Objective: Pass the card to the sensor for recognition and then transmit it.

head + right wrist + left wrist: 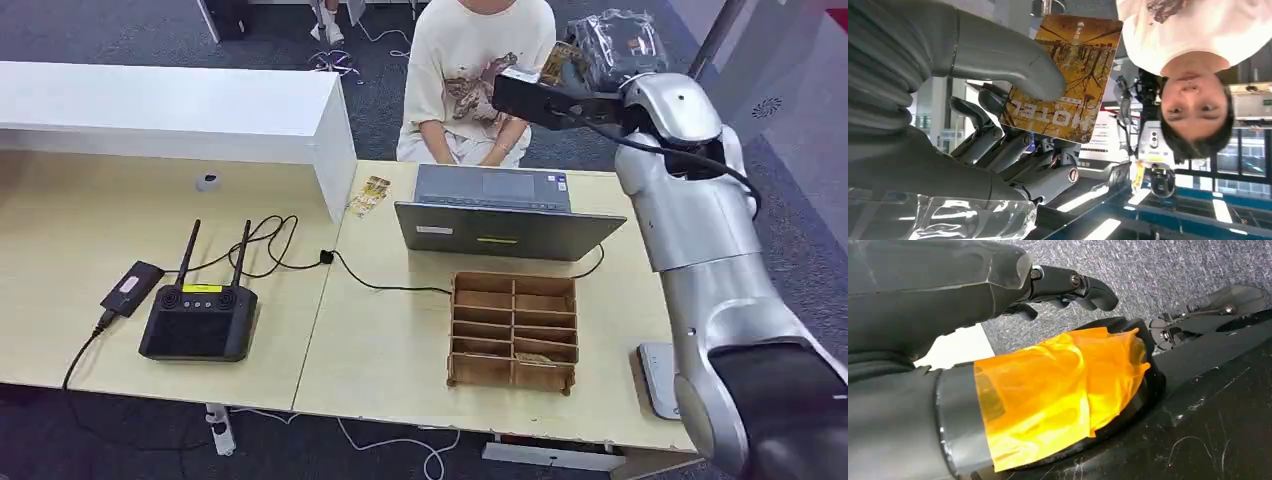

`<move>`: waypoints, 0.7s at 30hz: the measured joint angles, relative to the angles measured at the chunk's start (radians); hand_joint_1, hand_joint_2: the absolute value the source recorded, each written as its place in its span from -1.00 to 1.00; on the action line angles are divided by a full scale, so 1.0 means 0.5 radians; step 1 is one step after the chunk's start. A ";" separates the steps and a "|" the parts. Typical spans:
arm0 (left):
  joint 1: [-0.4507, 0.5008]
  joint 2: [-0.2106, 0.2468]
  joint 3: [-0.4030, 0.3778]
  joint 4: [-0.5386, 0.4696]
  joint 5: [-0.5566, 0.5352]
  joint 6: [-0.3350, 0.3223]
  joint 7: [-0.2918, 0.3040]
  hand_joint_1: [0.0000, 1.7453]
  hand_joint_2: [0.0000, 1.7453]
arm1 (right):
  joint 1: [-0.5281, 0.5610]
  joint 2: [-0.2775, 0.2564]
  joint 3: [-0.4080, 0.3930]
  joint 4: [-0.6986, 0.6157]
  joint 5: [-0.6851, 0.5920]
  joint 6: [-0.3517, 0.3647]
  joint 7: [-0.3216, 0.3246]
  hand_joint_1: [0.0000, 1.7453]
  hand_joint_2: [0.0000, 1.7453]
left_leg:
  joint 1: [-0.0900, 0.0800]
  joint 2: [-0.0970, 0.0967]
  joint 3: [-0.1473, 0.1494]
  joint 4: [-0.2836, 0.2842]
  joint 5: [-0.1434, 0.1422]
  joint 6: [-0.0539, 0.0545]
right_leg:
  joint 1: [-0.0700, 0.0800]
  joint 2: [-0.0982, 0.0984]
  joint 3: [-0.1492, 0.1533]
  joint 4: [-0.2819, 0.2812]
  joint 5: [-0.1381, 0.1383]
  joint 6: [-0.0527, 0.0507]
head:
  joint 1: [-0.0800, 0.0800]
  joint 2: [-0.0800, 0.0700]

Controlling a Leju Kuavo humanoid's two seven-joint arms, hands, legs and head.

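My right hand (pixel 608 45), wrapped in clear plastic, is raised high over the far side of the table, in front of a seated person (pixel 478 70). It pinches a yellow-brown hotel card (pixel 560 62) between thumb and fingers. In the right wrist view the card (pixel 1068 75) is pressed by the grey thumb (pixel 1008 57) against the darker fingers (pixel 1013 145), its printed face showing. A flat grey pad (pixel 655 378) lies at the table's right edge under my right arm. My left hand (pixel 1058 285) hangs over grey carpet, fingers apart and holding nothing, with orange film (pixel 1058 390) on its thumb.
An open laptop (pixel 500 215) stands before the person. A wooden compartment box (pixel 513 330) sits near the front edge. A second yellow card (pixel 368 195) lies by a white raised shelf (pixel 180 110). A black controller with antennas (pixel 200 320), a black device (pixel 133 288) and cables occupy the left.
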 joint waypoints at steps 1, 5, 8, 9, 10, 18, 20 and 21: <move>0.000 0.000 0.004 0.000 -0.001 -0.001 0.000 -1.00 -1.00 | -0.006 -0.005 0.002 0.014 0.001 -0.002 0.008 1.00 1.00 | 0.000 0.001 0.000 0.000 0.000 0.000 | 0.000 0.001 0.000 0.000 0.000 0.000 | -0.001 0.000; -0.002 0.000 0.008 0.000 -0.006 0.000 -0.001 -1.00 -1.00 | -0.017 -0.056 0.041 0.082 0.181 -0.001 0.178 1.00 1.00 | 0.000 0.000 0.000 0.000 0.000 0.000 | 0.000 0.000 0.000 0.000 0.000 0.000 | -0.001 0.000; -0.002 -0.001 0.019 0.000 -0.016 0.001 -0.004 -1.00 -1.00 | -0.018 -0.085 0.077 0.196 0.279 -0.013 0.211 1.00 1.00 | 0.000 0.000 0.000 0.000 0.001 0.001 | 0.000 0.000 0.000 0.000 0.000 0.000 | -0.001 0.000; -0.002 0.000 0.024 0.000 -0.017 0.001 -0.009 -1.00 -1.00 | -0.020 -0.086 0.082 0.233 0.297 0.007 0.213 1.00 1.00 | 0.000 0.000 0.000 0.000 0.001 0.001 | 0.000 0.000 0.000 0.000 0.000 0.000 | -0.001 0.000; -0.003 0.000 0.030 0.000 -0.017 0.001 -0.013 -1.00 -1.00 | -0.029 -0.086 0.088 0.290 0.317 0.037 0.214 1.00 1.00 | 0.000 0.000 0.000 0.000 0.001 0.001 | 0.000 0.000 0.000 0.000 0.000 0.000 | -0.001 0.000; -0.006 -0.002 0.058 0.000 -0.035 0.001 -0.027 -1.00 -1.00 | -0.036 -0.112 0.093 0.485 0.357 -0.014 0.239 1.00 1.00 | 0.000 0.000 0.000 0.001 0.001 0.001 | 0.000 0.001 -0.002 0.000 0.001 0.000 | -0.001 0.000; -0.007 -0.004 0.061 0.000 -0.035 0.001 -0.027 -1.00 -1.00 | -0.033 -0.117 0.093 0.501 0.370 -0.024 0.245 1.00 1.00 | 0.000 0.000 0.000 0.001 0.001 0.001 | 0.000 0.001 -0.002 0.000 0.001 0.000 | -0.001 0.000; -0.007 -0.005 0.063 0.000 -0.037 0.001 -0.027 -1.00 -1.00 | -0.031 -0.121 0.093 0.507 0.373 -0.030 0.247 1.00 1.00 | 0.000 0.000 0.000 0.001 0.001 0.001 | 0.000 0.001 -0.002 0.000 0.001 0.000 | -0.001 0.000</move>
